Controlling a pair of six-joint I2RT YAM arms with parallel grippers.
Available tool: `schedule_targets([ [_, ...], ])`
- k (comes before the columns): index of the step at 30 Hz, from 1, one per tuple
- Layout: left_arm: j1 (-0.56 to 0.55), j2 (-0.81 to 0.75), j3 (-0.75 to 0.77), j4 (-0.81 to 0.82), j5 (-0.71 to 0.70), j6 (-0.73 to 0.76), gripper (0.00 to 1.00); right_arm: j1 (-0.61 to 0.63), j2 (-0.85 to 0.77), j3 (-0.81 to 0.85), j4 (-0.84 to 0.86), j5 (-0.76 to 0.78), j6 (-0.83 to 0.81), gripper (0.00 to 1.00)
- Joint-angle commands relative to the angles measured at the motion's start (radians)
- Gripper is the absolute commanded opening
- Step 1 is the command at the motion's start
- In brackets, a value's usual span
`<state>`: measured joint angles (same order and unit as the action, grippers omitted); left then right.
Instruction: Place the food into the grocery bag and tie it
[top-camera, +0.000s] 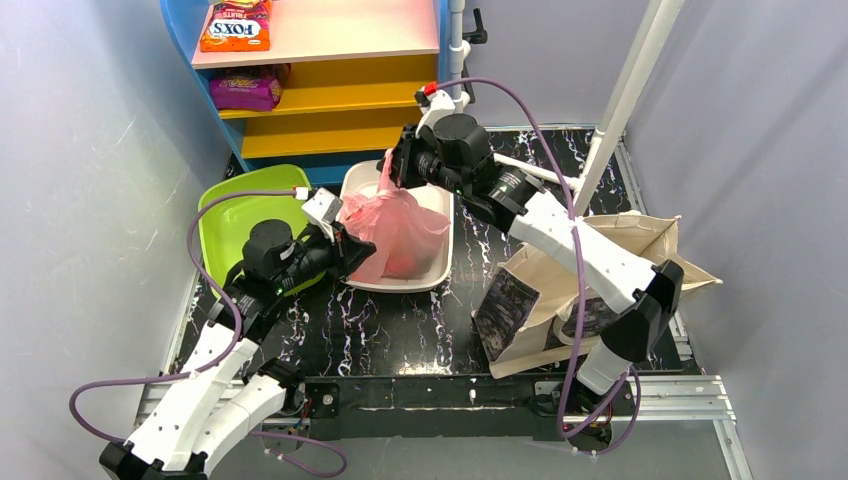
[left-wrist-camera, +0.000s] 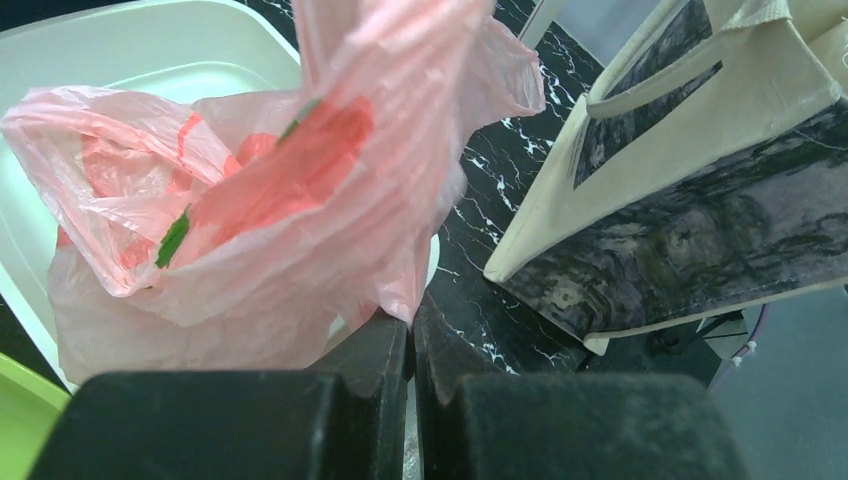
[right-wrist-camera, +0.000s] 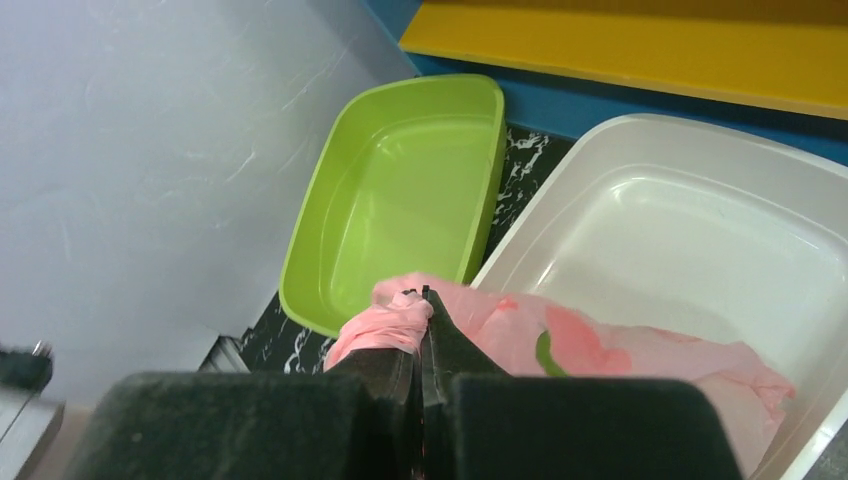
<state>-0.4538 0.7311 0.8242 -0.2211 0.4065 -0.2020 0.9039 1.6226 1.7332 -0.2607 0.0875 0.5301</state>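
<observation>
The thin, translucent pink plastic grocery bag (left-wrist-camera: 250, 200) sits in a shallow white plastic tray (right-wrist-camera: 700, 230) on the black marbled table (top-camera: 400, 330). It is stretched between the two arms. The left tool (left-wrist-camera: 410, 335) has its jaws pressed together, with a fold of the bag's film caught right at their tips, and the bag's bulk lies just ahead of it. The right tool (right-wrist-camera: 420, 305) is also clamped shut, pinching a twisted, rope-like strip of the same bag. The rest of the bag hangs below and beyond its tips into the tray.

Red and green shapes show through the plastic. Whether these are produce or print, I cannot tell. No loose food shows in the tray outside the bag, so loading looks finished. No knot is visible, so I judge that tying is what remains, with each tool gripping one end ready for it.

A lime-green plastic tub (right-wrist-camera: 400, 200) lies past the right tool's tips, to its left. A beige canvas tote (left-wrist-camera: 700, 150) stands ahead of the left tool, to its right.
</observation>
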Motion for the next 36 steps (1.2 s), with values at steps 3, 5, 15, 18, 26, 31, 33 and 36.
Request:
schedule_targets([
  [3,-0.004,-0.042,-0.042,-0.078,0.060,-0.024,0.00,-0.102,0.101,0.112,0.062,0.036,0.135,0.01],
  [5,-0.004,-0.056,-0.062,-0.079,0.056,-0.047,0.00,-0.132,0.134,0.133,0.064,0.038,0.151,0.01],
  [15,-0.015,-0.184,-0.218,-0.036,0.042,-0.225,0.00,-0.244,0.306,0.257,0.005,0.058,0.150,0.01],
  [18,-0.017,-0.222,-0.230,-0.060,0.023,-0.261,0.00,-0.270,0.348,0.271,-0.004,0.055,0.154,0.01],
  [26,-0.020,-0.320,-0.319,-0.067,-0.076,-0.364,0.00,-0.332,0.468,0.345,-0.094,0.068,0.207,0.01],
  [31,-0.021,-0.339,-0.339,-0.093,-0.104,-0.380,0.00,-0.362,0.494,0.323,-0.111,0.045,0.229,0.01],
  [33,-0.022,-0.336,-0.342,-0.098,-0.115,-0.381,0.00,-0.366,0.496,0.318,-0.117,0.042,0.227,0.01],
  [36,-0.022,-0.336,-0.343,-0.110,-0.133,-0.380,0.00,-0.373,0.494,0.311,-0.122,0.025,0.224,0.01],
])
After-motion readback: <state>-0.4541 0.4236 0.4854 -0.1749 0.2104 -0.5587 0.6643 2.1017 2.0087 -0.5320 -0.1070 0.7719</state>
